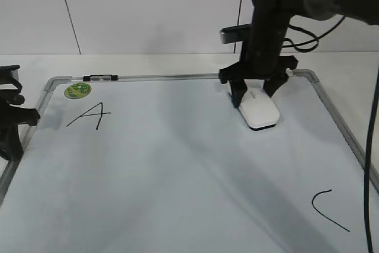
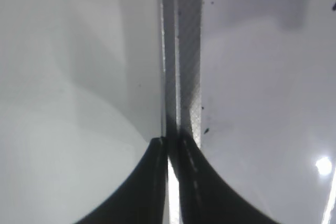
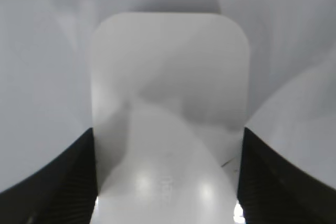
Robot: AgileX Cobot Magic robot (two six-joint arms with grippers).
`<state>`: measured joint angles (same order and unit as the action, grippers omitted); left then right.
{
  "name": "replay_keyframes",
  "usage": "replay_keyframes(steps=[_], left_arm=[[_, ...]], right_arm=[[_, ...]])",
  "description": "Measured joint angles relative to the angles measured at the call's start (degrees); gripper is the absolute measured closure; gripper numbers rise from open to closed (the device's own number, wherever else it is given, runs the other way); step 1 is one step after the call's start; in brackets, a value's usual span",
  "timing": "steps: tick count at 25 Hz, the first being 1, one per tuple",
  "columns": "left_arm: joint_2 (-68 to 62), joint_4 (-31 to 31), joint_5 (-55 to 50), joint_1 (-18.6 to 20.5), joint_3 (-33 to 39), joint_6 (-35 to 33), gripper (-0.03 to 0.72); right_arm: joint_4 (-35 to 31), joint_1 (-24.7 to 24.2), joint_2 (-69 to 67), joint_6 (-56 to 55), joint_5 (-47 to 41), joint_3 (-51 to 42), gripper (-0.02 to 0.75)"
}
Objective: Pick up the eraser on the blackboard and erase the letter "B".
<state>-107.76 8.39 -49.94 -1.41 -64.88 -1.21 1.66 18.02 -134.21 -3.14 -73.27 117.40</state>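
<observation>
The white eraser (image 1: 259, 112) lies flat on the blackboard (image 1: 177, 176), a white dry-erase board, near its far right corner. My right gripper (image 1: 251, 92) stands over the eraser's far end, with a finger against each long side. In the right wrist view the eraser (image 3: 168, 77) fills the gap between the two fingers of the right gripper (image 3: 168, 132). The letter "B" does not show. My left gripper (image 1: 21, 117) is shut and empty at the board's left edge. In the left wrist view its tips (image 2: 169, 140) sit over the grey frame (image 2: 184, 51).
A black "A" (image 1: 89, 115) is drawn at the far left, below a round green sticker (image 1: 77, 90). A small black-and-clear marker (image 1: 100, 77) lies on the far frame rail. A black "C"-like curve (image 1: 328, 208) is at the near right. A black cable (image 1: 373, 146) hangs on the right.
</observation>
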Motion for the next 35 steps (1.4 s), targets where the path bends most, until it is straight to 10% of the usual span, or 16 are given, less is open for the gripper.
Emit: replay_keyframes(steps=[8,26,35], left_arm=[[0.0,-0.03,-0.55,0.0,0.0,0.0,0.65],[0.0,-0.03,-0.55,0.0,0.0,0.0,0.65],[0.0,-0.4,-1.43,0.0,-0.13,0.0,0.65]], right_arm=[[-1.66,4.5,-0.47,-0.6,1.54,0.51,0.201],[-3.6,-12.02,-0.47,-2.16,2.97,0.53,0.201],[-3.89,-8.69,-0.47,-2.05,2.97,0.53,0.201]])
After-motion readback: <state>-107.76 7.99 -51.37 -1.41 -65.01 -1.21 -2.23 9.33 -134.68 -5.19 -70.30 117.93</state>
